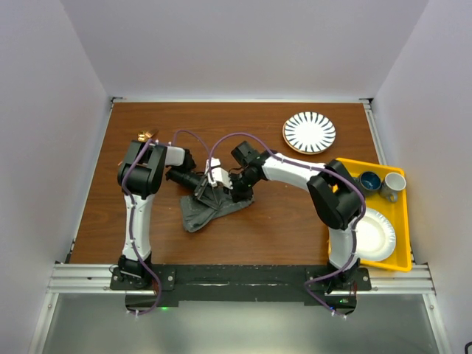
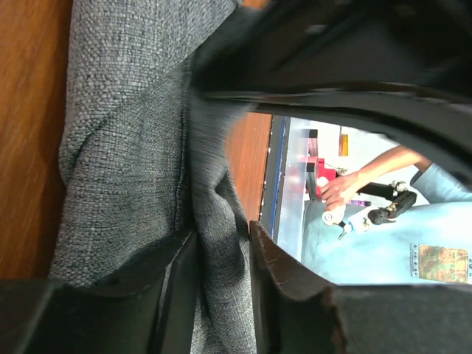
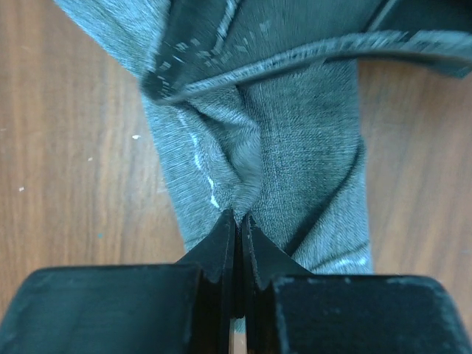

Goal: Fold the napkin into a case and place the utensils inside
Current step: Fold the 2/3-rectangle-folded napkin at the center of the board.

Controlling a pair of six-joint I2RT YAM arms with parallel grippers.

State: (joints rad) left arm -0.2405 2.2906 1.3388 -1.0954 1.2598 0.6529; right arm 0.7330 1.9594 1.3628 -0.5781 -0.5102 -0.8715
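The dark grey napkin (image 1: 200,214) lies bunched and twisted at the table's middle, partly lifted between both grippers. My left gripper (image 1: 207,191) is partly open around a fold of it, and the left wrist view shows the cloth (image 2: 125,133) between the fingers (image 2: 221,243). My right gripper (image 1: 234,189) is shut on a ridge of the napkin (image 3: 310,147), jaws pressed together (image 3: 237,216). A bit of gold utensil (image 1: 147,135) shows at the far left behind the left arm; the rest is hidden. No folded case shows.
A striped plate (image 1: 309,132) sits at the back right. A yellow tray (image 1: 404,230) at the right edge holds a white paper plate (image 1: 375,236), a blue bowl (image 1: 369,181) and a mug (image 1: 393,186). White walls enclose the table.
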